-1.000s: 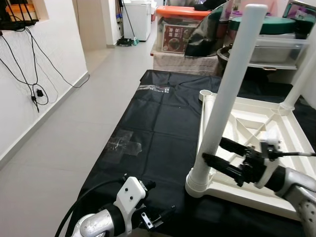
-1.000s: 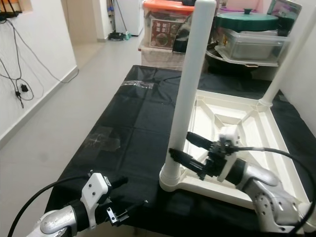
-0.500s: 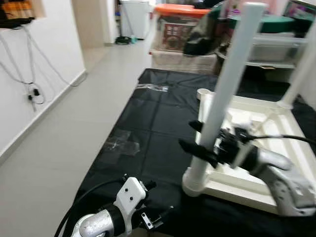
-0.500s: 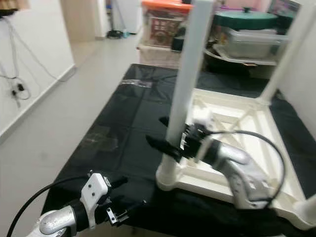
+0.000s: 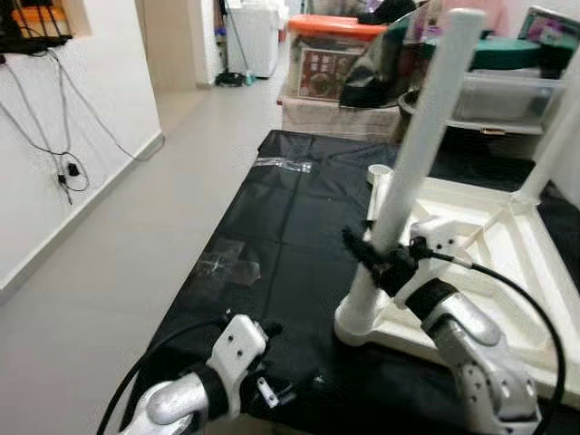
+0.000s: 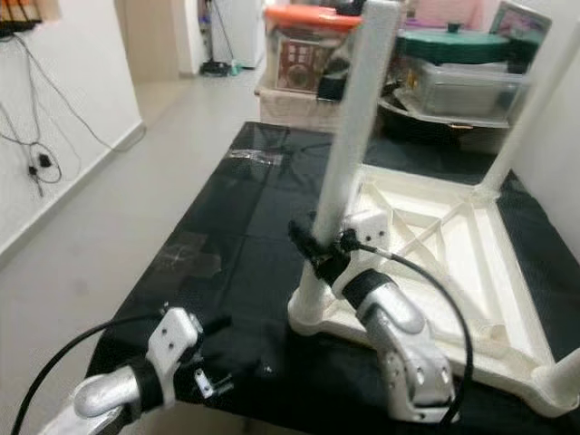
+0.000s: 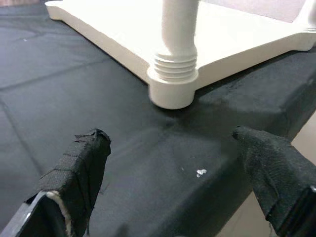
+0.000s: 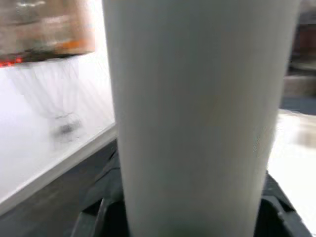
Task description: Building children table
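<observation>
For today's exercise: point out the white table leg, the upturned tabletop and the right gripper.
white table leg (image 5: 426,118), left eye view, mid shaft.
upturned tabletop (image 6: 494,263), right eye view, far-side rim.
right gripper (image 5: 364,253), left eye view, fingers around the leg.

right end effector (image 6: 314,246) clasping white table leg (image 6: 348,154)

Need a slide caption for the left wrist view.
Left gripper, open, hovers over black cloth facing the table leg's threaded base.

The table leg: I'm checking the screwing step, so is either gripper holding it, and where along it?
The right gripper is closed around the white table leg low down, a little above its threaded base. The left gripper is open, holding nothing.
</observation>
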Robot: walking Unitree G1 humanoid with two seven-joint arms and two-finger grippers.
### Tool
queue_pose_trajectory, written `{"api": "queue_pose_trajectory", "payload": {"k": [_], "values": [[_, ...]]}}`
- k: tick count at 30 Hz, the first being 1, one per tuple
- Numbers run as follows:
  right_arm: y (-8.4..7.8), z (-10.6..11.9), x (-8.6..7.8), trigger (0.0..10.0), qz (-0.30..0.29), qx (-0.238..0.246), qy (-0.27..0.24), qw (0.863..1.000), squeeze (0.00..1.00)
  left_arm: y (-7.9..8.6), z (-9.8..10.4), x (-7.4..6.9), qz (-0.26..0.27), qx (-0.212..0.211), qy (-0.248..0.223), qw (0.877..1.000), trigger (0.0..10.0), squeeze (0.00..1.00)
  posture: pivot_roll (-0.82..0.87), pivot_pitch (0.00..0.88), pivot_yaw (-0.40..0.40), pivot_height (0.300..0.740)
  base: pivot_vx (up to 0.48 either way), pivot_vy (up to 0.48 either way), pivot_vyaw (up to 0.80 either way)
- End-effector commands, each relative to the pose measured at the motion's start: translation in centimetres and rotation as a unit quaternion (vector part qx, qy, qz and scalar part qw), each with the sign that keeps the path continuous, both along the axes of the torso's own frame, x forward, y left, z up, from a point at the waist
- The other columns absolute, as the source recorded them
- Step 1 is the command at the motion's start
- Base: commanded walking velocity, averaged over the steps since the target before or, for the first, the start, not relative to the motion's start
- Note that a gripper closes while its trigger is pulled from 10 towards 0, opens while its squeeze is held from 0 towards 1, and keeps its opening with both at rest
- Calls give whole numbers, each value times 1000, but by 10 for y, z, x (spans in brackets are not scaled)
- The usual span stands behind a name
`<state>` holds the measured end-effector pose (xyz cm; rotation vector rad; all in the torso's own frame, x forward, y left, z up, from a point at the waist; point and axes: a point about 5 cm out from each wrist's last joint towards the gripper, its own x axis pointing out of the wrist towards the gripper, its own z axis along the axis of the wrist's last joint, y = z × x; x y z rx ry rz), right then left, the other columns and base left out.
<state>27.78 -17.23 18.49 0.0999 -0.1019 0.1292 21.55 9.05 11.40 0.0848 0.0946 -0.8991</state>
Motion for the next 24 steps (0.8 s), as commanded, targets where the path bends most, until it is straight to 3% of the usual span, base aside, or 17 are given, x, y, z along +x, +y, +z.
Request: {"api": "queue_pose_trajectory", "payload": {"k": [1, 2, 3, 4, 5, 6, 8, 10, 11, 12, 13, 15, 16, 18, 19, 20, 24], "values": [[-44, -13, -10, 0, -208, -7, 46, 977, 0, -1, -3, 2, 0, 4, 1, 1000, 10000, 0, 165, 0, -33, 740, 0, 0, 0], [-47, -15, -17, 0, -298, 3, 54, 953, 0, -4, -3, 4, -4, 4, -1, 1000, 10000, 0, 171, 0, -32, 740, 0, 0, 0], [-47, -15, -17, 0, -298, 3, 54, 953, 0, -4, -3, 4, -4, 4, -1, 1000, 10000, 0, 171, 0, -32, 740, 0, 0, 0], [-41, -15, -22, 0, -358, 19, 59, 932, 0, -6, -2, 5, -8, 4, -5, 1000, 10000, 0, 172, 0, -34, 740, 0, 0, 0], [-35, -14, -24, 0, -386, 32, 61, 920, 0, -7, -2, 6, -10, 4, -7, 1000, 10000, 0, 172, 0, -34, 740, 0, 0, 0], [-22, -13, -21, 0, -394, 45, 62, 916, 0, -8, -1, 6, -11, 4, -9, 1000, 10000, 0, 179, 0, -38, 740, 0, 0, 0], [-22, -13, -21, 0, -394, 45, 62, 916, 0, -8, -1, 6, -11, 4, -9, 1000, 10000, 0, 179, 0, -38, 740, 0, 0, 0], [0, -12, -12, 0, -385, 56, 68, 919, 0, -9, -1, 6, -13, 5, -11, 1000, 10000, 0, 187, 0, -41, 740, 0, 0, 0], [10, -12, -7, 0, -360, 59, 69, 928, 0, -10, -1, 6, -13, 5, -12, 1000, 10000, 0, 191, 0, -42, 740, 0, 0, 0], [10, -12, -7, 0, -360, 59, 69, 928, 0, -10, -1, 6, -13, 5, -12, 1000, 10000, 0, 191, 0, -42, 740, 0, 0, 0], [17, -12, -3, 10000, -324, 58, 61, 942, 0, -10, -1, 6, -13, 5, -12, 1000, 10000, 0, 191, 0, -42, 740, 0, 0, 0], [21, -12, 0, 10000, -300, 56, 55, 951, 0, -10, -2, 6, -13, 5, -12, 1000, 10000, 0, 191, 0, -42, 740, 0, 0, 0], [24, -13, 3, 10000, -263, 57, 47, 962, 1000, -10, -2, 6, -15, 6, -12, 1000, 10000, 0, 182, 0, -40, 740, 0, 0, 0], [25, -14, 4, 10000, -248, 57, 43, 966, 1000, -10, -2, 6, -16, 6, -12, 1000, 10000, 0, 182, 0, -40, 740, 0, 0, 0], [26, -15, 6, 10000, -206, 66, 33, 976, 0, -11, -3, 6, -19, 8, -12, 1000, 10000, 0, 182, 0, -40, 740, 0, 0, 0], [26, -15, 6, 10000, -206, 66, 33, 976, 0, -11, -3, 6, -19, 8, -12, 1000, 10000, 0, 182, 0, -40, 740, 0, 0, 0], [23, -16, 10, 10000, -64, 84, 13, 994, 0, -12, -4, 6, -23, 9, -12, 1000, 10000, 0, 184, 0, -41, 740, 0, 0, 0]]}}
